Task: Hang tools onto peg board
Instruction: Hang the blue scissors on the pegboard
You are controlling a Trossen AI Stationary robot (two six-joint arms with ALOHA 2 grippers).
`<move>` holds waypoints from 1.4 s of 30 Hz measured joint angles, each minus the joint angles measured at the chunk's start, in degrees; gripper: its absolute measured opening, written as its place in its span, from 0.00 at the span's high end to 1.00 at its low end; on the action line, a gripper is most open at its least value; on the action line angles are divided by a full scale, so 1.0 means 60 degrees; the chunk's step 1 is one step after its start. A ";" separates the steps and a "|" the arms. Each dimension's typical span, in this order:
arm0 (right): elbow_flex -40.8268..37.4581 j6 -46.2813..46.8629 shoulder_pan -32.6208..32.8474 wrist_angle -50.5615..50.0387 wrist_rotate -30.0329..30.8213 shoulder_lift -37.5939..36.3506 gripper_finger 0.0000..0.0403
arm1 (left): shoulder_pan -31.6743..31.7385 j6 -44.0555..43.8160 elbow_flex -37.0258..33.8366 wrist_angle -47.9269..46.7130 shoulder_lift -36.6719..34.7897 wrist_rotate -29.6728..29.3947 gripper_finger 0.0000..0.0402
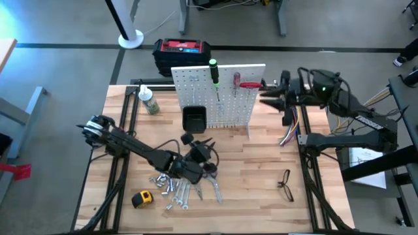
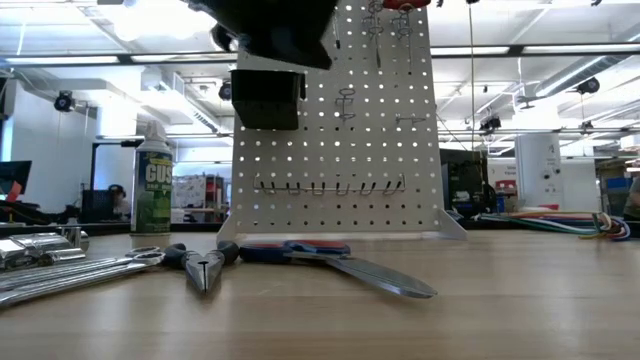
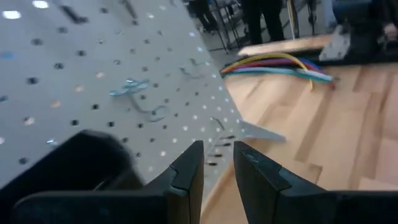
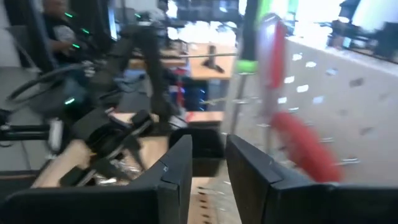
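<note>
Peg board (image 1: 219, 94) upright on surface (image 1: 261, 176), 2 screwdrivers (image 1: 214, 77) and red T-handle tool (image 1: 249, 85) hung; right gripper (image 1: 269, 98) beside board, jaws slightly parted, empty; left gripper (image 1: 208, 151) before board, jaws narrowly apart, empty.

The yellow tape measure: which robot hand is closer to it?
Left. The left gripper hovers over the tools just beyond the tape measure; the right gripper is far off, beside the peg board.
</note>
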 joint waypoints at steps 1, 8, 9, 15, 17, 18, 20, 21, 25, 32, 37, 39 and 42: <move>-0.0383 0.0016 0.0129 0.0388 0.0004 -0.0110 0.78 | 0.0028 -0.0031 -0.0181 0.0046 -0.0203 0.0002 0.81; -0.2912 0.0250 0.1002 0.3680 0.0036 -0.0527 0.80 | 0.0152 0.0321 -0.1191 0.0816 -0.1502 0.0000 0.81; -0.3207 0.0293 0.1131 0.4177 0.0040 -0.0558 0.81 | 0.0150 0.0516 -0.1288 0.0939 -0.1748 0.0003 0.81; -0.4154 0.0234 0.1658 0.5412 0.0879 -0.0786 0.83 | 0.0215 0.2056 -0.1363 0.1348 -0.3155 0.0710 0.81; -0.4229 0.0293 0.1685 0.5374 0.1052 -0.0786 0.84 | 0.0347 0.2280 -0.1308 0.1349 -0.3608 0.1589 0.81; -0.4253 0.0377 0.1681 0.5273 0.1082 -0.0772 0.84 | 0.0440 0.2291 -0.1273 0.1346 -0.3817 0.2041 0.81; -0.4253 0.0514 0.1685 0.5011 0.1100 -0.0744 0.83 | 0.0626 0.2260 -0.1222 0.1336 -0.4217 0.2826 0.81; -0.4256 0.0571 0.1714 0.4822 0.1104 -0.0724 0.83 | 0.0706 0.2193 -0.1220 0.1342 -0.4364 0.3100 0.81; -0.4463 0.0787 0.1913 0.4322 0.1107 -0.0707 0.80 | 0.0806 0.1808 -0.1351 0.1202 -0.4552 0.3435 0.81; -0.5713 0.1060 0.2368 0.4467 0.1110 -0.0692 0.80 | 0.0688 0.0446 -0.1965 0.1147 -0.3843 0.3451 0.81; -0.6882 0.1581 0.2742 0.5793 0.1111 -0.0616 0.83 | 0.0183 -0.0668 -0.2459 0.1340 -0.3372 0.3446 0.81; -0.7516 0.1805 0.2920 0.6878 0.1111 -0.0487 0.84 | -0.0153 -0.1035 -0.2567 0.1311 -0.3254 0.3462 0.81; -0.8445 0.2394 0.3112 0.8387 0.1112 -0.0279 0.86 | -0.0643 -0.1508 -0.2738 0.1274 -0.3123 0.3457 0.81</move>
